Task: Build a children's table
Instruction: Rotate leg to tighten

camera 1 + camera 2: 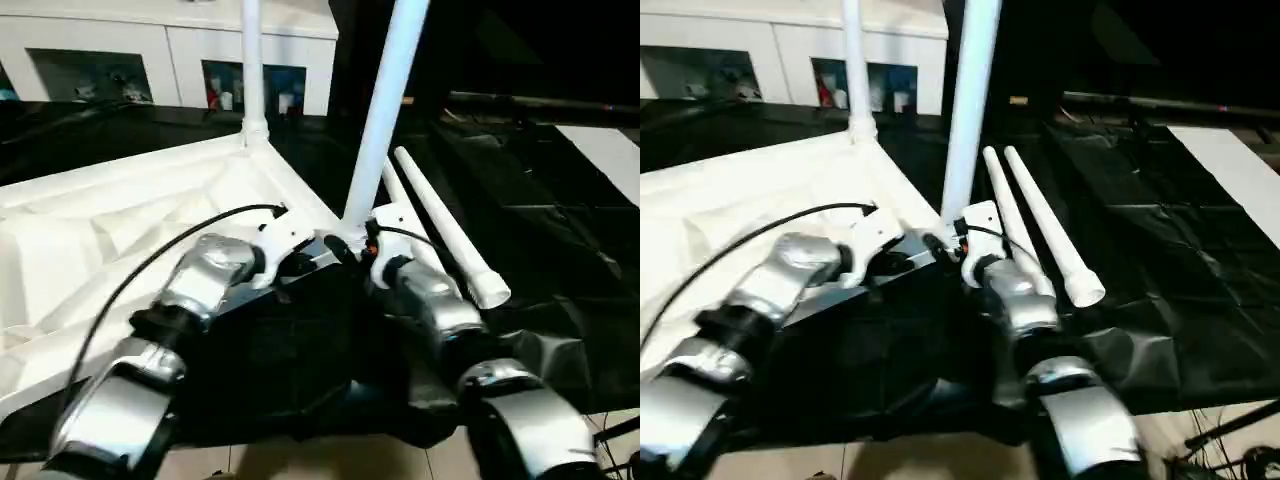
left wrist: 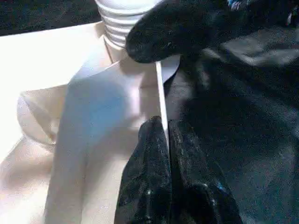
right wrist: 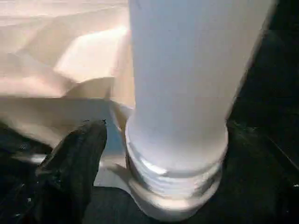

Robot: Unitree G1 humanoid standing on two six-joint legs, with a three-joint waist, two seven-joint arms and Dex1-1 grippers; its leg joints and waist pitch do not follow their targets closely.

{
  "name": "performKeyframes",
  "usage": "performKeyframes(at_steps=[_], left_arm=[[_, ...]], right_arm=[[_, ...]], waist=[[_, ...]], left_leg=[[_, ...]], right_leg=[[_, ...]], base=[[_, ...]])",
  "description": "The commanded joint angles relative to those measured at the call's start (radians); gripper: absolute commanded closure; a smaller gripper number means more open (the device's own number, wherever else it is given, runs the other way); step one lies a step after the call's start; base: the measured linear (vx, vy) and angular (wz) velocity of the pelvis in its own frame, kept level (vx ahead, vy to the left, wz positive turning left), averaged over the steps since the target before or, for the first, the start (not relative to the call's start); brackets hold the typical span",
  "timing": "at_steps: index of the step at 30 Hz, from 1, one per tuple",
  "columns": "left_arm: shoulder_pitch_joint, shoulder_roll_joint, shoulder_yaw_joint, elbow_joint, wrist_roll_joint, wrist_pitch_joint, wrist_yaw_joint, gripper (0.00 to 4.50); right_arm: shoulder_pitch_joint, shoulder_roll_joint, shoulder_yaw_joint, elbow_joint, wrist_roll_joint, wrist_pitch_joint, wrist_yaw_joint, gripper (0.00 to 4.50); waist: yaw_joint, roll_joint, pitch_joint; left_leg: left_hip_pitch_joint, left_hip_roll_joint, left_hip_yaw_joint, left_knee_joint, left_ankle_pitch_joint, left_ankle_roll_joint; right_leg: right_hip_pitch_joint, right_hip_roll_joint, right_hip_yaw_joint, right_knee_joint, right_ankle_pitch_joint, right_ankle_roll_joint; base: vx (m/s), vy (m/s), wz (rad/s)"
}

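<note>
The children's table top [image 1: 120,210] lies upside down on the black-draped work table. One white leg [image 1: 250,60] stands upright in the far corner socket. A second leg [image 1: 385,110] leans slightly in the near corner socket, and its threaded base [image 3: 173,177] shows above the socket. My left gripper [image 2: 162,122] is shut on the thin rim [image 2: 160,88] of the top, just beside that socket. My right gripper [image 1: 348,245] is at the base of the leaning leg. Its visible finger [image 3: 74,163] stands a little off the leg, so it is open. Two loose legs [image 1: 445,230] lie side by side on the cloth to the right.
White cabinets [image 1: 170,50] line the back wall. A white panel [image 1: 610,150] lies at the far right on the black cloth [image 1: 560,230]. The cloth's front edge hangs over pale floor [image 1: 300,460]. A black cable [image 1: 150,265] arcs over my left forearm.
</note>
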Motion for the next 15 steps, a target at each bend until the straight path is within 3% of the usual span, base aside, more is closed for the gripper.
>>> performKeyframes(at_steps=[1, 2, 5, 10, 15], left_arm=[[0.053, 0.026, -0.041, -0.04, -0.024, -0.081, -0.13, 4.5], [0.067, 0.041, -0.042, -0.059, -0.035, -0.077, -0.159, 4.5], [0.096, 0.08, -0.044, -0.096, -0.048, -0.103, -0.209, 4.5], [0.142, 0.111, -0.02, -0.185, -0.119, -0.102, -0.306, 4.5], [0.166, 0.142, -0.012, -0.217, -0.133, -0.107, -0.345, 4.5]], right_arm=[[0.036, -0.052, 0.058, -0.088, -0.007, 0.035, 0.18, 0.26], [0.054, -0.076, 0.074, -0.118, -0.004, 0.044, 0.245, 0.26], [0.096, -0.131, 0.108, -0.19, 0.007, 0.043, 0.379, 0.26], [0.124, -0.171, 0.124, -0.242, 0.034, 0.061, 0.492, 0.26], [0.135, -0.182, 0.135, -0.276, 0.044, 0.08, 0.538, 0.26]], waist=[[0.006, 0.01, -0.058], [0.007, 0.009, -0.058], [0.013, 0.012, -0.058], [0.02, 0.015, -0.051], [0.025, 0.016, -0.05]], left_leg=[[0.004, 0.026, -0.003, -0.052, -0.052, 0.104], [0.001, 0.026, -0.005, -0.051, -0.054, 0.112], [0.004, 0.031, -0.003, -0.05, -0.053, 0.127], [0.008, 0.035, -0.003, -0.059, -0.133, 0.07], [0.01, 0.034, -0.001, -0.059, -0.123, 0.057]], right_leg=[[0.052, -0.075, 0.052, -0.055, 0.15, -0.253], [0.058, -0.075, 0.051, -0.054, 0.153, -0.253], [0.054, -0.075, 0.052, -0.051, 0.169, -0.264], [0.051, -0.076, 0.052, -0.062, 0.031, -0.255], [0.048, -0.075, 0.054, -0.062, 0.013, -0.245]], base=[[0.0, 0.0, 0.0], [0.0, 0.0, 0.0], [0.0, 0.0, 0.0], [0.0, 0.0, 0.0], [0.0, 0.0, 0.0]])
